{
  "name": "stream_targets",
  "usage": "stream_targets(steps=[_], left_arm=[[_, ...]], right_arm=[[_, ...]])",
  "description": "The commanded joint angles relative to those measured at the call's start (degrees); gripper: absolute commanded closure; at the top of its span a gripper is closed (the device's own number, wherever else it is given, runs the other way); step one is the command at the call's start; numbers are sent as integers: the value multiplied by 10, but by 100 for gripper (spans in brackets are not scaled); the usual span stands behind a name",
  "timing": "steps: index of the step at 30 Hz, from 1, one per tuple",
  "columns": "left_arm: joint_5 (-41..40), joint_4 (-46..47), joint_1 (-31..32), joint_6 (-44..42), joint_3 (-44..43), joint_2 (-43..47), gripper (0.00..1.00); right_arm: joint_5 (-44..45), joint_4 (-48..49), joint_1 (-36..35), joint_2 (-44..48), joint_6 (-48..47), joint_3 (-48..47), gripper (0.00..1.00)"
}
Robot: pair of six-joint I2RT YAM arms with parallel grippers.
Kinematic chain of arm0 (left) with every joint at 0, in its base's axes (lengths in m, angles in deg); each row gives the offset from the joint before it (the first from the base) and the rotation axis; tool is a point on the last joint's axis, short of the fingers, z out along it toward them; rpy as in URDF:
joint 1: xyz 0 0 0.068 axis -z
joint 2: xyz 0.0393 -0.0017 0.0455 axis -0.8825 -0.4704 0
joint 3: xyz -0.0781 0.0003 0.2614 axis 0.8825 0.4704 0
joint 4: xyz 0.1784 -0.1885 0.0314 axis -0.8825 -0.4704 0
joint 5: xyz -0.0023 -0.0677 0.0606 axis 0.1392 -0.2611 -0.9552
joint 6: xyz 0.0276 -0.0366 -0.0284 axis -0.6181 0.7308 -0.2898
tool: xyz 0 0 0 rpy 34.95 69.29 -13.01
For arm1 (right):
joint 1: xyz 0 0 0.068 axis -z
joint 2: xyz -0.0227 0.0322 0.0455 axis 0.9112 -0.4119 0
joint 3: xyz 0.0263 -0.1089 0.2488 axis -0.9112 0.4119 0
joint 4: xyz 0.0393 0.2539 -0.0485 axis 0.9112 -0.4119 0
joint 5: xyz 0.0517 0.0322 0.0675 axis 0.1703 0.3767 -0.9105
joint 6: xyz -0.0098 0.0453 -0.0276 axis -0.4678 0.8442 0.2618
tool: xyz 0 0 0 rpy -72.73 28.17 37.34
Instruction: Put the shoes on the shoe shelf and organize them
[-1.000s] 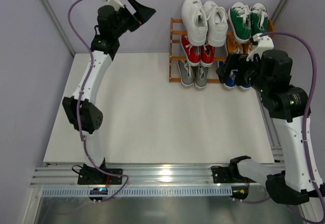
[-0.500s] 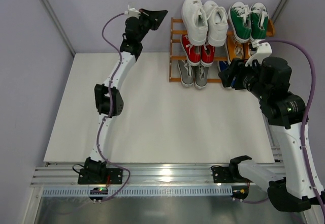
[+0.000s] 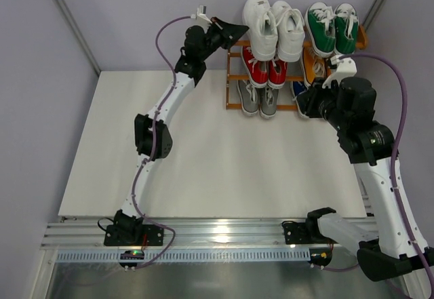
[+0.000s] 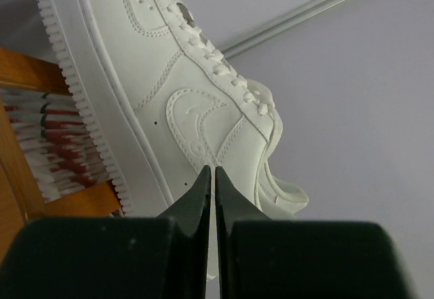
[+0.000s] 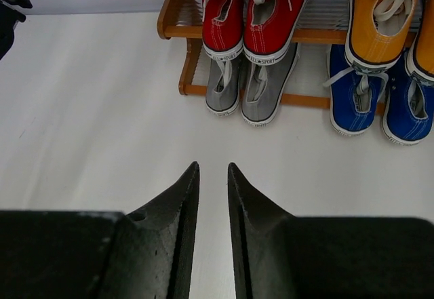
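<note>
The black two-finger right gripper is hanging over the white tabletop, jaws narrowly apart, gripping nothing. Ahead, the orange-brown wooden slatted shelf is carrying red sneakers above grey sneakers, with orange sneakers above blue sneakers alongside.

The shelf stands at the table's far edge, beyond both arms. My left gripper is at the shelf's left end, level with the top tier. The top left pair is just ahead of its tips, and the top right pair lies beyond that. My right gripper is over the table, in front of the shelf. The bottom left pair is ahead, with the middle left pair above it. The bottom right pair and middle right pair are further right.
</note>
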Motion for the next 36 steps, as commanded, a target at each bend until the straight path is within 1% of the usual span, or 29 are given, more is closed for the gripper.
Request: stream_targets(steps=[1,2,3,4,5,6,7,8,10,11,12,14,15,17,18,20,21,23,26,27,32,33,36], left_arm=[[55,-5,-4,-19,19,56,100],[65,-4,-4,-24,43,71,100],[72,-4,-5,-32,72,97,100],[73,-1,-6,-58,160,155,100],[60,4,-7,-77,209,197,100],[46,9,-7,-94,255,233,100],[34,13,-8,-112,346,307,100],[22,8,-10,-145,379,338,100],[6,-1,-21,-168,438,393,100],[5,-11,-25,-178,483,436,100],[10,-20,-30,-186,501,459,100],[14,-46,-41,-202,535,497,100],[13,-68,-45,-222,566,536,100],[8,-87,-47,-240,605,578,100],[4,-100,-47,-250,643,614,100],[-5,-108,-51,-260,678,653,100],[-10,-117,-53,-268,712,687,100],[-21,-139,-54,-274,746,716,100],[-35,-156,-60,-280,800,761,100],[-36,-159,-62,-280,821,775,100],[-35,-186,-63,-284,847,805,100],[-39,-190,-63,-286,851,812,100],[-53,-213,-67,-297,856,834,100]], right_arm=[[11,104,-2,2,-1,28,75],[7,122,-3,-6,-3,35,78],[-25,139,-3,-17,-6,38,82],[-37,161,-3,-47,-15,35,92],[-50,170,-2,-62,-18,29,96],[-64,180,-3,-80,-22,16,96],[-89,196,-3,-96,-29,8,96],[-102,208,-3,-124,-38,0,96],[-131,251,-3,-146,-47,-16,96],[-125,261,-3,-170,-54,-25,96],[-97,266,-3,-180,-55,-51,96],[46,274,-3,-197,-57,-72,96],[86,278,-1,-203,-55,-86,96],[147,296,8,-203,-61,-90,96],[168,293,11,-203,-61,-98,96],[222,283,18,-202,-64,-102,96],[237,282,22,-201,-61,-99,96],[246,276,35,-207,-48,-98,96],[214,271,64,-243,-41,-123,96],[200,271,73,-258,-43,-144,96],[136,274,89,-355,-48,-221,96],[130,270,89,-367,-50,-252,96],[98,247,88,-419,-47,-309,96]])
